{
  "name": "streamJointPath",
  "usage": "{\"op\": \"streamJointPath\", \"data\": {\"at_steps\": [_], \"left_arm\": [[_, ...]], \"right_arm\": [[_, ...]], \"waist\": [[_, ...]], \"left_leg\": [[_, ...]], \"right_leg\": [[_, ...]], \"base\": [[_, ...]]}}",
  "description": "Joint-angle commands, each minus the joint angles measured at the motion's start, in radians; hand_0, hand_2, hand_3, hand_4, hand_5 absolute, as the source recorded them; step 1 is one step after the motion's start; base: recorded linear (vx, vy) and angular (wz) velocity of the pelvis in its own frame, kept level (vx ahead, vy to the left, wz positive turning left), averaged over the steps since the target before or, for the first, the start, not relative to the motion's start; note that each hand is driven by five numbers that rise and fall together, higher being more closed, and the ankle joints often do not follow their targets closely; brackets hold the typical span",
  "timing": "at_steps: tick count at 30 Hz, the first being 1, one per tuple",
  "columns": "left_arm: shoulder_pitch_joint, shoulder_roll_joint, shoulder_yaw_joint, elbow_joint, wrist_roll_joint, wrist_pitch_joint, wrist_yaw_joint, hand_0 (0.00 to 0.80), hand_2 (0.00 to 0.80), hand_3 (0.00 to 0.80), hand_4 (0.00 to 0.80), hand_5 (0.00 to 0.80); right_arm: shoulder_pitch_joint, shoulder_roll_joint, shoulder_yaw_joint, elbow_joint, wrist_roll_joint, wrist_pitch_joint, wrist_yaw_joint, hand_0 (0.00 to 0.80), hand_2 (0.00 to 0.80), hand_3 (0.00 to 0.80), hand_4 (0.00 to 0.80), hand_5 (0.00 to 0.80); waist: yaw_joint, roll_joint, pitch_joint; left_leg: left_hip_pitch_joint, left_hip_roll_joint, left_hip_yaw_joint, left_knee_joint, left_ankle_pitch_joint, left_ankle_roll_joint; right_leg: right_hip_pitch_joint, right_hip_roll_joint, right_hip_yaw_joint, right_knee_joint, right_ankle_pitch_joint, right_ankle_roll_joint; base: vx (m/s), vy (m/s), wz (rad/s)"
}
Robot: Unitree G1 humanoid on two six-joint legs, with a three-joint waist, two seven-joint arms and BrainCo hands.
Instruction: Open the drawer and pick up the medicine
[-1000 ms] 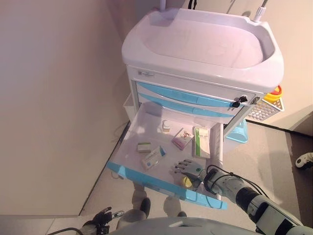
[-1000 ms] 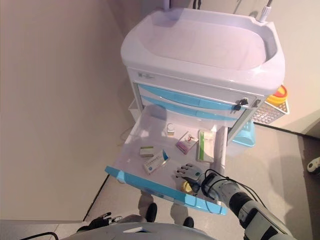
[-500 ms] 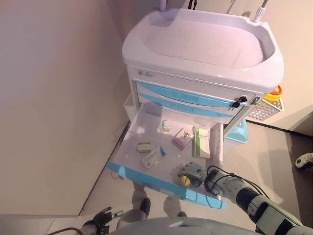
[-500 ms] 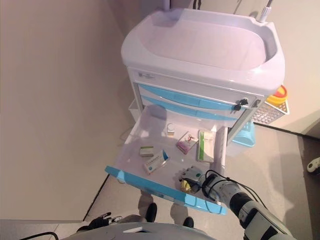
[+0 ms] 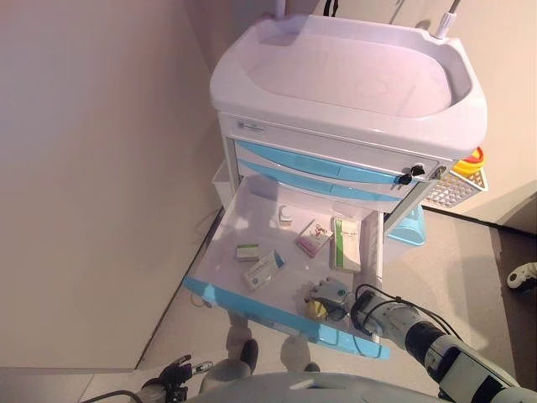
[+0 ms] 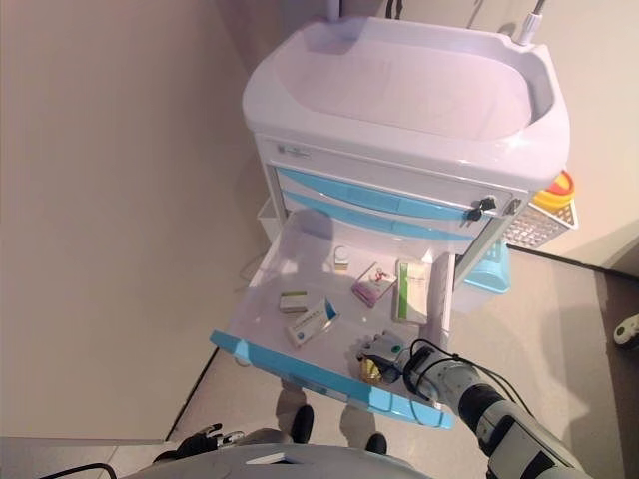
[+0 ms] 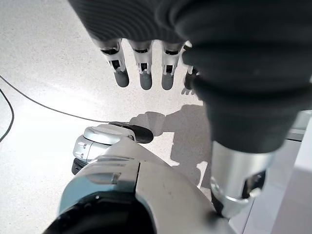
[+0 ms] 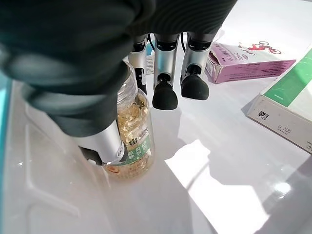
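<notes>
Right wrist view: the right hand (image 8: 122,63) is seen curled about a clear bottle of yellow capsules (image 8: 130,131), the thumb pressed along its side and the fingers (image 8: 165,95) bent down just beyond it. A second earlier those fingers were spread flat over the drawer floor; they have since been drawn in, so the grasp on the medicine is judged formed and only the lift is left. The drawer (image 5: 216,295) is already pulled fully out. The bottle stands close behind the blue front lip, with a pink box (image 5: 312,238) and a green-striped box (image 5: 344,244) further in; open room is left straight upward. The left hand (image 7: 141,73) hangs relaxed, fingers straight, over the floor.
</notes>
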Motion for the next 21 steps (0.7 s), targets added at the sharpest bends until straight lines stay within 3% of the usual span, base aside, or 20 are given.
{"op": "streamJointPath", "data": {"at_steps": [1,4,9,13,17,21], "left_arm": [[-0.026,-0.017,-0.048,0.04,0.033,0.004,-0.02,0.0,0.0,0.0,0.0,0.0],[-0.026,-0.011,-0.046,0.031,0.022,0.01,-0.022,0.0,0.0,0.0,0.0,0.0],[-0.011,0.008,-0.025,0.0,-0.009,0.027,-0.026,0.0,0.0,0.0,0.0,0.0],[0.011,0.023,0.006,-0.014,-0.025,0.027,-0.038,0.0,0.0,0.0,0.0,0.0],[0.028,0.035,0.015,-0.021,-0.035,0.033,-0.044,0.0,0.0,0.0,0.0,0.0],[0.032,0.042,0.005,-0.024,-0.05,0.035,-0.04,0.0,0.0,0.0,0.0,0.0]], "right_arm": [[-0.052,0.004,0.039,-0.023,0.019,0.007,-0.027,0.8,0.8,0.8,0.8,0.8],[-0.074,-0.041,0.021,-0.103,0.065,-0.008,0.0,0.8,0.8,0.8,0.8,0.8],[-0.118,-0.206,-0.035,-0.437,0.305,-0.012,0.186,0.8,0.8,0.8,0.8,0.8],[-0.133,-0.347,-0.169,-0.721,0.539,-0.046,0.387,0.8,0.8,0.8,0.8,0.8],[-0.211,-0.468,-0.324,-0.92,0.866,-0.002,0.611,0.8,0.8,0.8,0.8,0.8],[-0.349,-0.557,-0.411,-0.949,1.063,0.018,0.615,0.8,0.8,0.8,0.8,0.8]], "waist": [[0.027,-0.03,0.008],[0.02,-0.032,0.012],[-0.005,-0.042,0.018],[-0.032,-0.051,0.023],[-0.056,-0.062,0.02],[-0.063,-0.071,0.009]], "left_leg": [[0.026,-0.019,0.017,0.006,-0.084,0.007],[0.027,-0.017,0.02,0.006,-0.084,0.005],[0.029,-0.011,0.035,0.006,-0.082,0.001],[0.033,-0.004,0.051,0.006,-0.083,0.002],[0.041,0.004,0.066,0.006,-0.086,0.001],[0.049,0.008,0.071,0.006,-0.088,-0.003]], "right_leg": [[-0.021,-0.068,0.02,0.033,0.023,0.062],[-0.021,-0.067,0.023,0.033,0.026,0.063],[-0.025,-0.062,0.04,0.038,0.031,0.063],[-0.03,-0.057,0.058,0.044,0.033,0.065],[-0.028,-0.053,0.074,0.051,0.029,0.062],[-0.024,-0.05,0.08,0.056,0.022,0.06]], "base": [[0.0,0.0,0.0],[0.0,0.0,0.0],[0.0,0.0,0.0],[-0.008,0.011,-0.04],[0.008,0.016,-0.13],[0.04,0.025,-0.1]]}}
